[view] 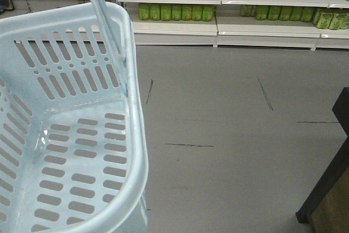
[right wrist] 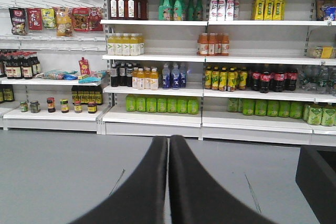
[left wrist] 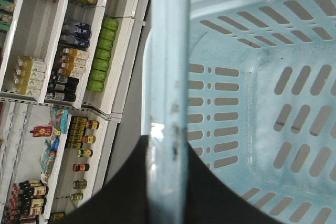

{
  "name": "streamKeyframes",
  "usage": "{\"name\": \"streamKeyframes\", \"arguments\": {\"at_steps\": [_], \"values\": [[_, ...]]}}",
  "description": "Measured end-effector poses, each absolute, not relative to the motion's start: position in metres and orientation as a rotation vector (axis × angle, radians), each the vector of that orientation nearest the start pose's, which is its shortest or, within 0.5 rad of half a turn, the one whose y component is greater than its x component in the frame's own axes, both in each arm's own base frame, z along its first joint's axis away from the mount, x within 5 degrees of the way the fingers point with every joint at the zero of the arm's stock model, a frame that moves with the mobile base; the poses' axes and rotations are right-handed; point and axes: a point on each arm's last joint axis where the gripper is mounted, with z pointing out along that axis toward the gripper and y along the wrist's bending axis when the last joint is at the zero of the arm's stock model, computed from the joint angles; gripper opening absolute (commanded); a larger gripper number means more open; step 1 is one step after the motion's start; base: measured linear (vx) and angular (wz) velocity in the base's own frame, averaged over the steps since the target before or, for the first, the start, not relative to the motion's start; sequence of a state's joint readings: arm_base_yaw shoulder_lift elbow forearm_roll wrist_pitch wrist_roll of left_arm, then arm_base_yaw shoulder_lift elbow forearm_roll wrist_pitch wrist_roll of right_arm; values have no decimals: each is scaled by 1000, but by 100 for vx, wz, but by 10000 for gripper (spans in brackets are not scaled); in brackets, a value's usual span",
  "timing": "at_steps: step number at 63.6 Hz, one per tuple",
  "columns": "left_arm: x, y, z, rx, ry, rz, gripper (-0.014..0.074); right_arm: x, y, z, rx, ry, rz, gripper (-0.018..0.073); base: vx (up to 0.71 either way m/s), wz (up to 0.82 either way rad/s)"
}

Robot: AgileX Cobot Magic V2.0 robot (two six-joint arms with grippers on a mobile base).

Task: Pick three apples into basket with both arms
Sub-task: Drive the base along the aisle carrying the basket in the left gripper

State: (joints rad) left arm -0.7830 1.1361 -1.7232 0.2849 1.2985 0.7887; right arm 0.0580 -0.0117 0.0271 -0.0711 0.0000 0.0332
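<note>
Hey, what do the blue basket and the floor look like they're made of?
The basket looks like moulded plastic: pale blue, glossy, slightly translucent, with even slots and glints on its base. The floor seems smooth matte grey vinyl or coated concrete, with dark scuff lines; which is unclear.

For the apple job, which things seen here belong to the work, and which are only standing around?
Belong to the job:
basket
left gripper, closed on the basket's handle
right gripper, shut and empty
(no apples in view)

Only standing around:
drink bottles on the shelves
green containers
sauce jars
hanging snack packets
dark furniture edge
</note>
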Motion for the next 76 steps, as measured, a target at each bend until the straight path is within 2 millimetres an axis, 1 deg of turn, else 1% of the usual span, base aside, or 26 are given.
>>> {"name": "streamKeyframes", "arguments": {"at_steps": [53, 76], "values": [[138, -102, 519, 1491, 1589, 347, -6, 56, 3, 205, -72, 1497, 16, -8, 9, -1], [139, -103, 518, 1493, 1591, 349, -6, 56, 3, 205, -72, 1497, 16, -8, 1, -3]]}}
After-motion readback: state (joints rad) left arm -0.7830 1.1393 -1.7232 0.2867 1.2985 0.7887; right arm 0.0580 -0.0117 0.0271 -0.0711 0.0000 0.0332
